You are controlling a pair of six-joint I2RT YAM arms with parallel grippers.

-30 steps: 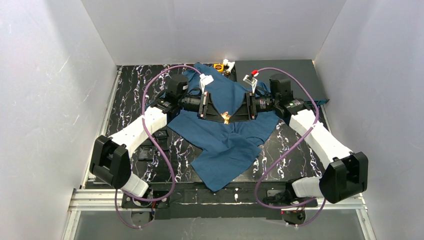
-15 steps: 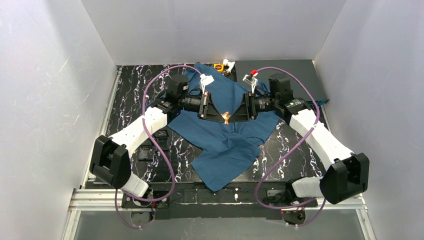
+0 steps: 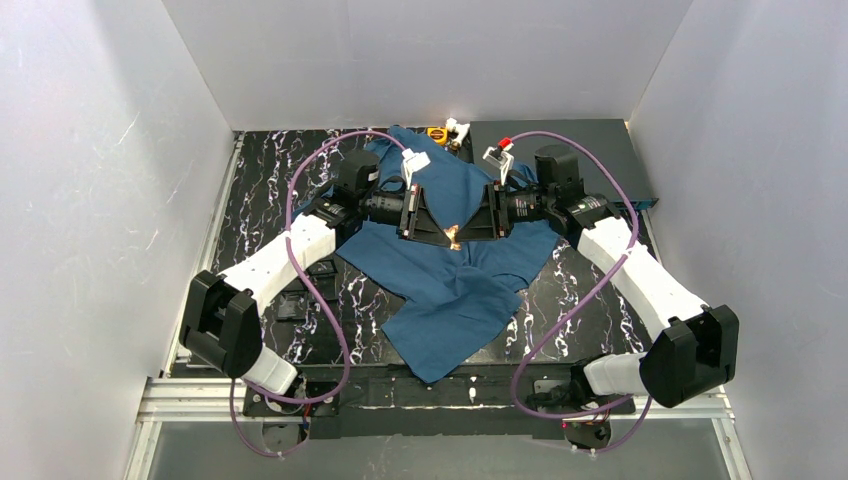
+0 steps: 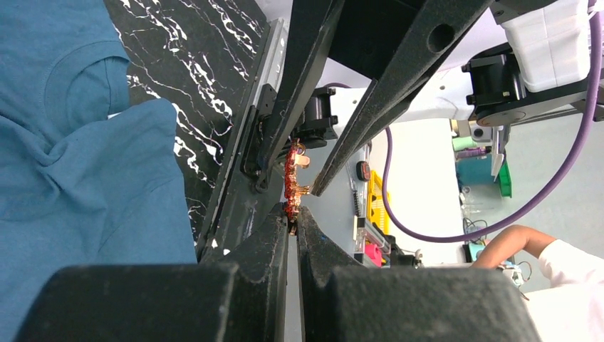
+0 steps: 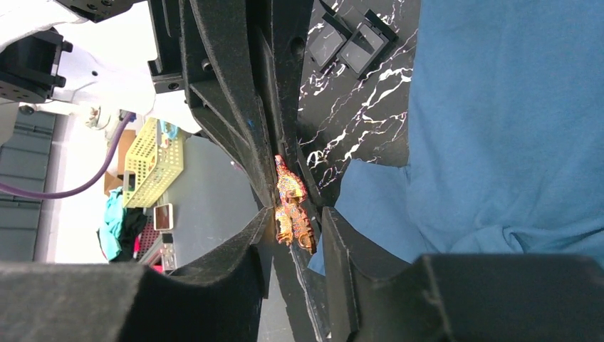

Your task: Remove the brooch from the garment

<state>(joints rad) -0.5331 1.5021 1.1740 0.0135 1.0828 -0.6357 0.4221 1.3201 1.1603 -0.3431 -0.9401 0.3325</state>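
Brooch of gold and red metalwork (image 3: 453, 235) sits at frame centre, pinched in the closed left gripper (image 4: 293, 221). The right gripper (image 5: 295, 217) has its jaws narrowly parted around it, above the large teal-blue cloth T-shirt (image 3: 450, 295).

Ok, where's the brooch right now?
In the top view the brooch is mid-table above the garment, pinched at one end by the left end effector, with the right end effector open around it.

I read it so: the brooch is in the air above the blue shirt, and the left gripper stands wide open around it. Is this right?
Not quite. The left gripper is shut on the brooch, pinching one end of it, as the left wrist view shows. The rest holds: the brooch is in the air above the blue shirt.
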